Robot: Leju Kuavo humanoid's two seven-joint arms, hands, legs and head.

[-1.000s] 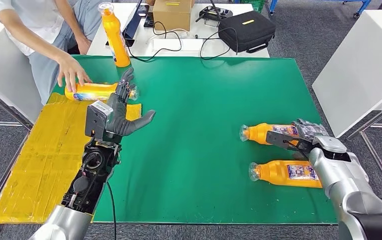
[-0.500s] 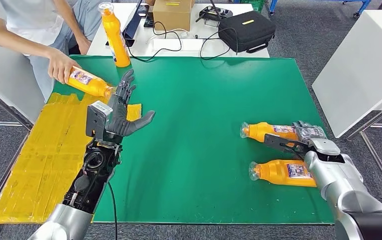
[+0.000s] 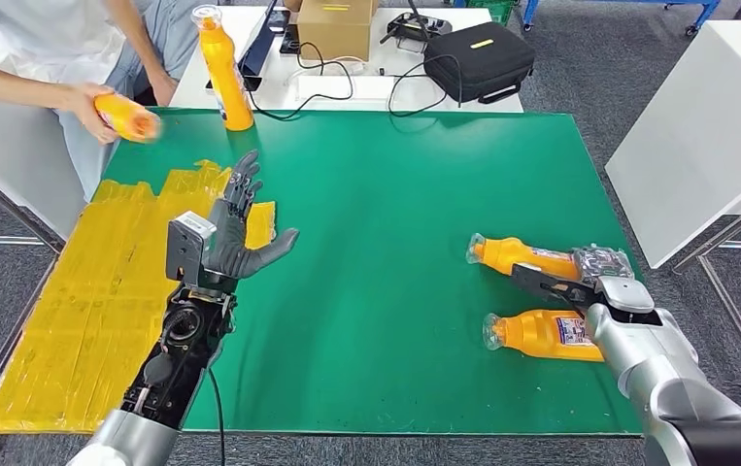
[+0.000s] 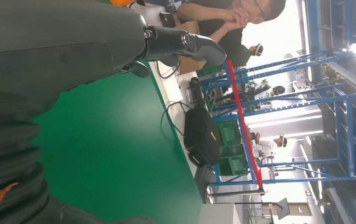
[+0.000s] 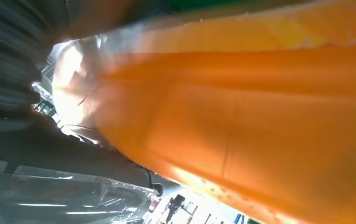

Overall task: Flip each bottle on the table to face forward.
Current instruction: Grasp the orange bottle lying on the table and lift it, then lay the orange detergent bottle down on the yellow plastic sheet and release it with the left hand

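— Where are your hands, and why there?

— My right hand point(image 3: 580, 277) is wrapped on the farther bottle point(image 3: 522, 256), which lies on its side near the right edge of the green table point(image 3: 395, 243), cap pointing toward the middle. I judge I hold it round the body so I can lift it. A second bottle point(image 3: 541, 335) lies just beside it, nearer to me, untouched by my fingers as far as I can tell.

— And the left?

— My left hand point(image 3: 235, 238) hangs above the table's left part, fingers spread wide, holding nothing. It is by the yellow taped patch point(image 3: 84, 291), where I would guess bottles get handed in.

— Other bottles?

— One stands upright point(image 3: 223, 68) at the far left edge. A person point(image 3: 46, 39) at the corner holds another bottle point(image 3: 128, 116) in the air.

— What do the wrist cameras add?

— The right wrist view is pressed against the orange bottle wall point(image 5: 260, 121), so the hold is close, though the label side cannot be read there. The left wrist view shows my bare thumb point(image 4: 185, 44) over green table, and a black bag point(image 4: 201, 135) beyond. The layout comes from the head view.
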